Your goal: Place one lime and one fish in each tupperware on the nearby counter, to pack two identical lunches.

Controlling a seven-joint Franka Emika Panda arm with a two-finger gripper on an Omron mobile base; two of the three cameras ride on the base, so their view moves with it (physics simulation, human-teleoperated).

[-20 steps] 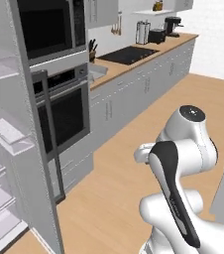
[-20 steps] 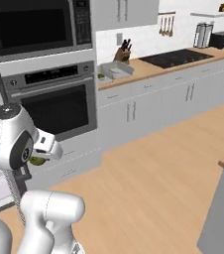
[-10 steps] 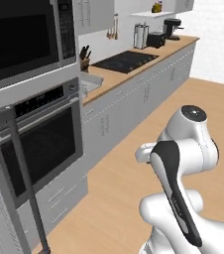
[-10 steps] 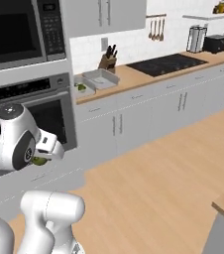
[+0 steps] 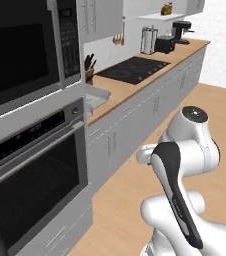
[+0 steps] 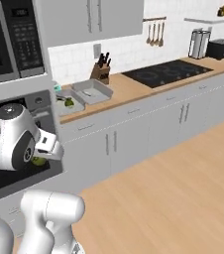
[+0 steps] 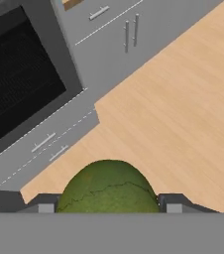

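Hand view: you see the lime [image 7: 108, 187], a round olive-green ball with a dull, faintly cracked skin, wedged between the two dark finger tips of the gripper [image 7: 106, 204], which is clamped on it.
Below the lime: smooth pale wood floor [image 7: 183, 104], the black glass oven door [image 7: 20, 84] and flat grey cabinet fronts [image 7: 119, 34].
Right base view: you get what the hand view lacks, namely the light wood counter [image 6: 134, 89] with two shallow light-grey tupperware tubs [image 6: 91, 91] side by side; a second lime [image 6: 69, 102] sits in the left tub. The carried lime peeks green under the wrist.
Left base view: the black stovetop [image 5: 130, 69].
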